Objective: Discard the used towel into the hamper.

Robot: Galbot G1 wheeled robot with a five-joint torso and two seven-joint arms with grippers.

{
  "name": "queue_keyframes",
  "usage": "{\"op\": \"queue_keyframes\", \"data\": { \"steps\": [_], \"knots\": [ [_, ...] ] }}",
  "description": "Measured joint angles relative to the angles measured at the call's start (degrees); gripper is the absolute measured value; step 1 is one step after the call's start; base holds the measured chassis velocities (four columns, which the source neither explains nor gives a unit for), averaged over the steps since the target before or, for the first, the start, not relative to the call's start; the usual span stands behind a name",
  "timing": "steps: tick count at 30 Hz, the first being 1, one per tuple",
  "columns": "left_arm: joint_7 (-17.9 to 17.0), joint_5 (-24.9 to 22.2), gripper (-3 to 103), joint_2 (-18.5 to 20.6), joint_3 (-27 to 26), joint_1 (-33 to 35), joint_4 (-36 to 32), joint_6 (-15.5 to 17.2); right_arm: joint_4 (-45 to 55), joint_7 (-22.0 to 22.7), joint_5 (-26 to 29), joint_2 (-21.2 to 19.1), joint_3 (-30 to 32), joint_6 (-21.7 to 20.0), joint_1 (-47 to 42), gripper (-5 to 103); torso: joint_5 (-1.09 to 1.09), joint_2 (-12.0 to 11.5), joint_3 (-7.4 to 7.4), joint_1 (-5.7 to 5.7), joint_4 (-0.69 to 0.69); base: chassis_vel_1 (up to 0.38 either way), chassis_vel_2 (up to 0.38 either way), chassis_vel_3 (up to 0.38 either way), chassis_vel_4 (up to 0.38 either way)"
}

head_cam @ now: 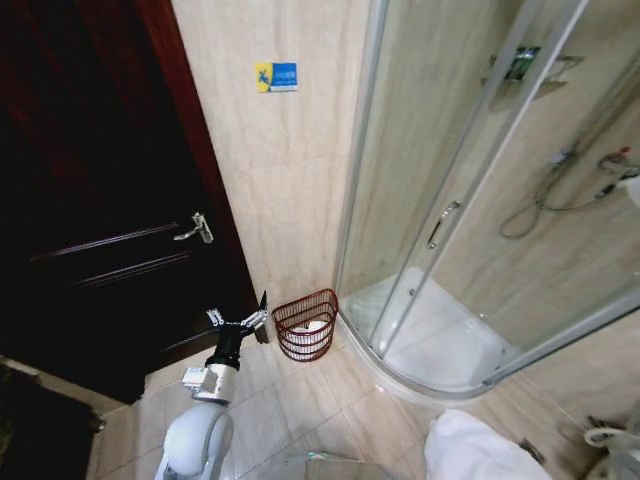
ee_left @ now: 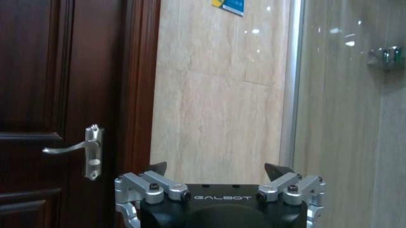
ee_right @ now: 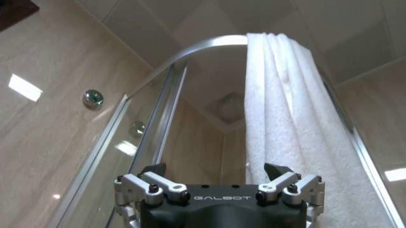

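The hamper, a small round dark red-brown wire basket, stands on the floor in the corner between the tiled wall and the shower enclosure, with something white lying inside it. My left gripper hovers open just left of the hamper with nothing in it. The white towel hangs over the shower's curved top rail, and a white cloth shows at the head view's lower edge. My right gripper is open just short of the towel, with nothing between its fingers.
A dark wooden door with a metal lever handle fills the left side. The glass shower enclosure with its white tray takes up the right. Beige floor tiles lie open in front of the hamper.
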Motion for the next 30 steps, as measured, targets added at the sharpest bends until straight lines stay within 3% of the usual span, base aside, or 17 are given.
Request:
{"op": "queue_keyframes", "data": {
  "steps": [30],
  "knots": [
    [0.00,0.00,100,0.02,-0.02,0.01,0.00,0.00,0.00,-0.64,0.17,0.04,-0.23,0.30,0.09,100,0.01,-0.12,-0.10,-0.09,0.00,-0.034,-0.021,-0.020,-0.039]
  ]
}}
